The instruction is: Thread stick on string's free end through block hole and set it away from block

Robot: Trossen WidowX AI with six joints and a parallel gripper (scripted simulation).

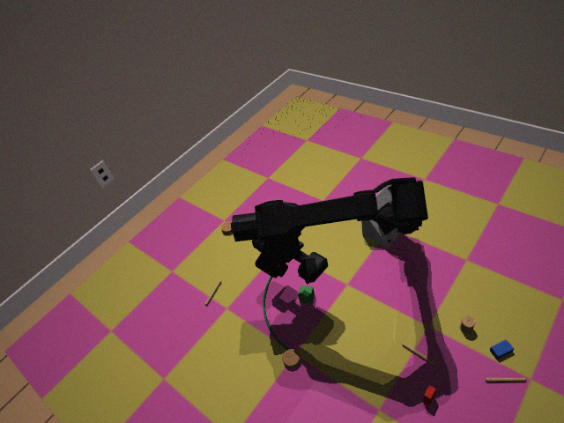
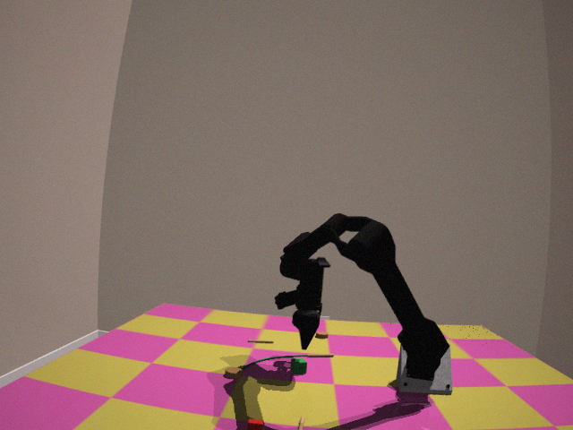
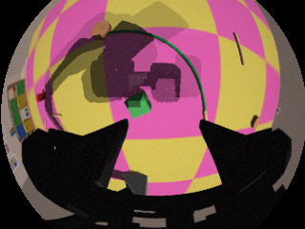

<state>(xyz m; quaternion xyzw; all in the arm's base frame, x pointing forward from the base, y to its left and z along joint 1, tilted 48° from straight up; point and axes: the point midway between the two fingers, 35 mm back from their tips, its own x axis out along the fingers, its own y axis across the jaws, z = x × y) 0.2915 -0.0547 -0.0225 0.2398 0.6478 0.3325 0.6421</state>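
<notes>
The green block [image 1: 306, 293] [image 2: 298, 365] [image 3: 138, 103] stands on the table; its hole cannot be made out. A green string [image 1: 264, 302] [image 3: 179, 51] curves around one side of it from the round wooden button [image 1: 290, 359] [image 2: 233, 371] [image 3: 101, 30]. The string's thin stick [image 2: 320, 356] lies behind the block in the exterior view; the arm hides it in the top view. In the wrist view, one end of the stick [image 3: 205, 114] shows beside the right fingertip, which hides the rest. My gripper [image 1: 292, 278] [image 2: 304, 348] [image 3: 165, 122] is wide open and empty, above the table near block and stick.
A loose stick [image 1: 212, 293] [image 2: 260, 341] [image 3: 238, 48] and a wooden disc [image 1: 226, 228] [image 2: 321, 335] [image 3: 254, 121] lie beyond the string. Two more sticks [image 1: 418, 353] [image 1: 505, 380], a wooden cylinder [image 1: 468, 322], a blue block [image 1: 501, 348] and a red block [image 1: 429, 393] [image 2: 255, 424] lie apart.
</notes>
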